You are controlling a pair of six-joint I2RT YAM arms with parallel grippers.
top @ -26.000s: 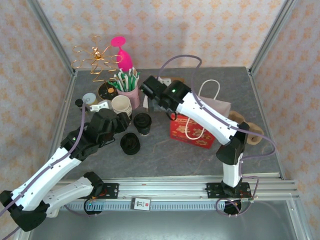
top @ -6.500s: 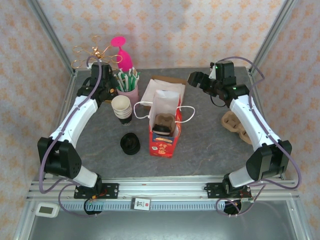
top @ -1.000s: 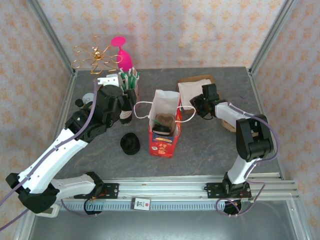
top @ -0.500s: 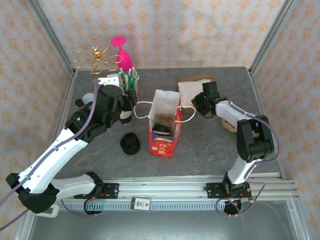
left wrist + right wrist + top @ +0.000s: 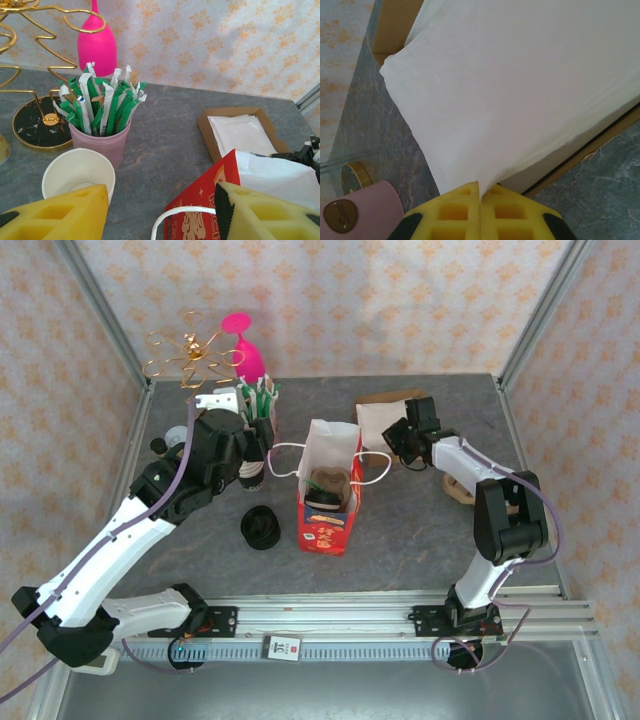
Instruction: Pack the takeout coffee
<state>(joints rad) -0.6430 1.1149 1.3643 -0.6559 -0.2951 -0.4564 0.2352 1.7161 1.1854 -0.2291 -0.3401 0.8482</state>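
Right arm reaches low toward the far edge of the table point(image 5: 400, 540). The right gripper point(image 5: 479, 186) is pinched on a corner of the napkin point(image 5: 520, 90). Left arm is extended, with the left gripper point(image 5: 161, 210) half apart and empty between the cup stack point(image 5: 77, 172) and the paper bag point(image 5: 325, 525), which stands at table centre.

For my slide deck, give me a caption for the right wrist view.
Right gripper shut on a corner of the napkin lying in its cardboard tray.
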